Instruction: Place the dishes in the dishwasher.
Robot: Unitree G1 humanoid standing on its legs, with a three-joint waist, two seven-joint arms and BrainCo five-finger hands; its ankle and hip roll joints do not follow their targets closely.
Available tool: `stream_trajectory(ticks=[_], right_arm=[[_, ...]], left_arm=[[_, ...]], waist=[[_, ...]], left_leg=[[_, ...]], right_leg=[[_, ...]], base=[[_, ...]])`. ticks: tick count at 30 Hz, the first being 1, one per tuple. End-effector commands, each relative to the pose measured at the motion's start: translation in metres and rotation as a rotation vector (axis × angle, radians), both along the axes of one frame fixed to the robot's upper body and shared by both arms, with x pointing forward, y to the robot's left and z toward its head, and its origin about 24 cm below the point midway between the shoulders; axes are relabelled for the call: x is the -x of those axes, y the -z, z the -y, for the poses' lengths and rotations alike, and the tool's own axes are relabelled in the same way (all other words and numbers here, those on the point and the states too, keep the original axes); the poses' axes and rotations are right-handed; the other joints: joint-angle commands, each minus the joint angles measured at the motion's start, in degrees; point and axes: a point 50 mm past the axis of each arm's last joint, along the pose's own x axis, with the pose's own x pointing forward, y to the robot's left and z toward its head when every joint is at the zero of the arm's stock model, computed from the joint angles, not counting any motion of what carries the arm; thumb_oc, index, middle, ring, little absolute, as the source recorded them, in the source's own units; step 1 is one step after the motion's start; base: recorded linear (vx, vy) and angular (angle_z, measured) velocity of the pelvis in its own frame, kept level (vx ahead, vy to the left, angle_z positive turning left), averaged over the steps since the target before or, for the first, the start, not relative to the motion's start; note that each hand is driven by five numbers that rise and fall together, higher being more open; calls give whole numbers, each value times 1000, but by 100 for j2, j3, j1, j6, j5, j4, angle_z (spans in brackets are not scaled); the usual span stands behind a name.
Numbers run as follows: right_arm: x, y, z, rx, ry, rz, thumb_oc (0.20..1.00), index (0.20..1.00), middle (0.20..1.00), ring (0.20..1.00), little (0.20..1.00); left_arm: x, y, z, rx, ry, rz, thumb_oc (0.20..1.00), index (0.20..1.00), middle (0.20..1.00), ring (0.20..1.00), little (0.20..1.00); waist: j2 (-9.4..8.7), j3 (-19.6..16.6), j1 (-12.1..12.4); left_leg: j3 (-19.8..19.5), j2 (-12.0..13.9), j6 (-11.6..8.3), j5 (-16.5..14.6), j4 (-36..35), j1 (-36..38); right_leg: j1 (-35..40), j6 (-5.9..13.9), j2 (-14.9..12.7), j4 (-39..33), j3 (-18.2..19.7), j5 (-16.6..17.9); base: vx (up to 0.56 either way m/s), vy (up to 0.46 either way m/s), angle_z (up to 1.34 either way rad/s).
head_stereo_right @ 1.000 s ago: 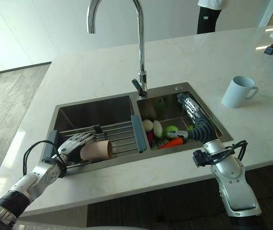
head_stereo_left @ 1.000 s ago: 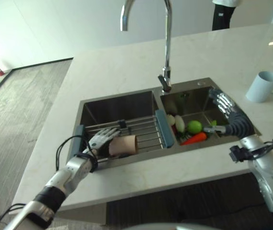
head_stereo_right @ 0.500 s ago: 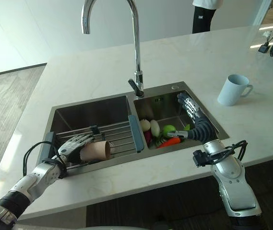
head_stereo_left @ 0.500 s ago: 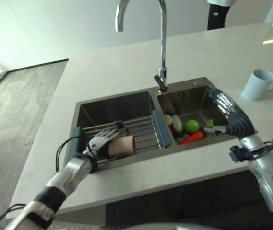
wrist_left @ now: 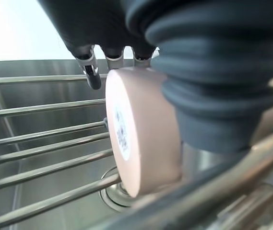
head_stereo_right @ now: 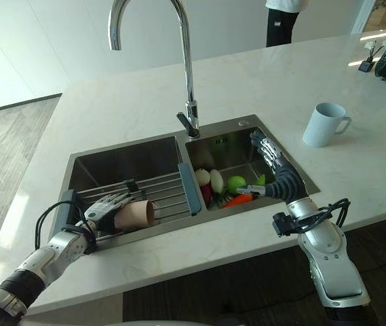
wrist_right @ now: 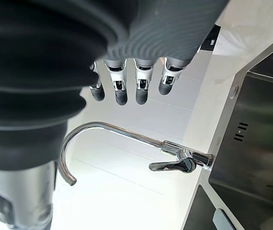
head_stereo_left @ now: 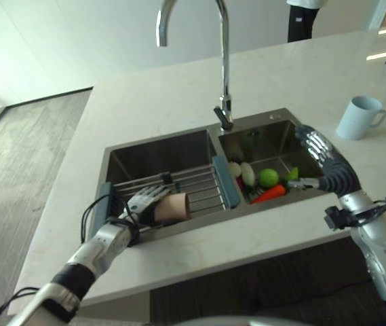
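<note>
Nothing among the things is moving since a second ago; the whole picture is shifting left as the camera turns, and both hands are keeping their places. Pink cup is lying on its side on the wire rack across the left basin of the sink, mouth pointing toward the blue rack end. Left hand is sitting against the cup's base end, fingers lying straight over the cup's upper side, not curling round it; the left wrist view is showing the cup's flat base right at the palm, rack bars running under it. Right basin is holding an apple, a carrot and two pale vegetables. Right hand is hovering above the right basin near its right wall, fingers spread straight, thumb sticking out over the carrot, holding nothing. Tap is rising behind the divider. Pale blue mug is standing upright on the worktop, well apart to the right of the sink.
</note>
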Motion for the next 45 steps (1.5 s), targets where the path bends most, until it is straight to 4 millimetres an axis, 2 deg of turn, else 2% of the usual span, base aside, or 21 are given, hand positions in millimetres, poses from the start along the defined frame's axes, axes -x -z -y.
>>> stream_trajectory(ticks=[1, 7, 8, 9, 11, 16, 23, 31, 34, 37, 40, 43, 45], right_arm=[[0, -37, -10, 36, -67, 182, 1000, 1000, 1000, 1000, 1000], [-1, -38, -10, 38, -71, 181, 1000, 1000, 1000, 1000, 1000], [-1, -38, -11, 39, -72, 182, 1000, 1000, 1000, 1000, 1000], [-1, -39, -11, 38, -74, 182, 1000, 1000, 1000, 1000, 1000], [-1, -39, -12, 38, -77, 182, 1000, 1000, 1000, 1000, 1000], [-1, -39, -13, 37, -80, 180, 1000, 1000, 1000, 1000, 1000], [3, -32, -8, 30, -65, 172, 1000, 1000, 1000, 1000, 1000], [3, -25, -8, 24, -41, 163, 1000, 1000, 1000, 1000, 1000], [3, -21, -6, 20, -21, 159, 1000, 1000, 1000, 1000, 1000], [7, -16, -2, 10, 12, 153, 1000, 1000, 1000, 1000, 1000], [8, -14, -1, 4, 33, 150, 1000, 1000, 1000, 1000, 1000], [7, -10, 3, -5, 65, 142, 1000, 1000, 1000, 1000, 1000], [8, -9, 4, -8, 79, 141, 1000, 1000, 1000, 1000, 1000]], left_arm=[[-14, -4, -10, -55, -29, 11, 1000, 1000, 1000, 1000, 1000], [-12, 3, -13, -65, -53, -42, 1000, 1000, 1000, 1000, 1000], [-12, 7, -14, -63, -76, -66, 774, 774, 774, 774, 774], [-11, 10, -15, -66, -90, -89, 498, 498, 498, 498, 498], [-9, 15, -15, -54, -100, -123, 200, 200, 200, 200, 200], [-8, 17, -12, -38, -68, -145, 200, 200, 200, 200, 200], [-7, 4, -13, 44, -51, -106, 200, 200, 200, 200, 200], [-6, -14, -19, 171, -59, 10, 200, 200, 200, 200, 200], [-6, -29, -28, 265, -93, 107, 200, 200, 200, 200, 200], [-1, -55, -43, 401, -148, 267, 200, 200, 200, 200, 200], [5, -70, -49, 472, -175, 376, 200, 200, 200, 200, 200], [13, -95, -64, 611, -251, 591, 200, 200, 200, 200, 200], [17, -112, -68, 673, -264, 698, 200, 200, 200, 200, 200]], waist=[[-245, -7, -161], [-245, -14, -184], [-246, -12, -194], [-248, -11, -201], [-252, -17, -220], [-252, -18, -245], [-257, -54, -190], [-276, -84, -3], [-300, -96, 84], [-342, -84, 221], [-377, -81, 319], [-427, -83, 407], [-449, -83, 456]], left_leg=[[166, 337, -134, -495, 44, 382], [185, 330, -127, -501, 44, 387], [189, 326, -123, -502, 44, 388], [192, 325, -121, -503, 44, 389], [209, 327, -122, -501, 44, 396], [228, 325, -120, -504, 44, 402], [219, 327, -115, -521, 44, 407], [91, 325, -129, -502, 44, 387], [32, 322, -135, -502, 44, 382], [-53, 319, -143, -494, 44, 359], [-112, 315, -153, -491, 44, 338], [-191, 310, -159, -483, 44, 321], [-238, 322, -167, -481, 44, 312]], right_leg=[[225, 285, -254, 40, -27, -194], [220, 287, -248, 40, -8, -193], [217, 290, -247, 40, -3, -190], [217, 291, -244, 40, 0, -191], [214, 294, -243, 40, 7, -186], [209, 298, -238, 40, 31, -183], [223, 311, -255, 40, -53, -191], [270, 298, -282, 40, -227, -182], [298, 292, -289, 40, -294, -194], [316, 275, -312, 40, -390, -200], [329, 270, -328, 40, -446, -210], [359, 251, -343, 40, -494, -237], [377, 231, -348, 40, -525, -257]], base=[[0, 0, 0], [0, 0, 0], [0, 0, 0], [0, 0, 0], [0, 0, 0], [0, 0, 0], [4, -10, -2], [3, -4, 3], [0, 0, 0], [8, -8, 6], [0, -14, 13], [10, -15, 8], [10, -4, 6]])
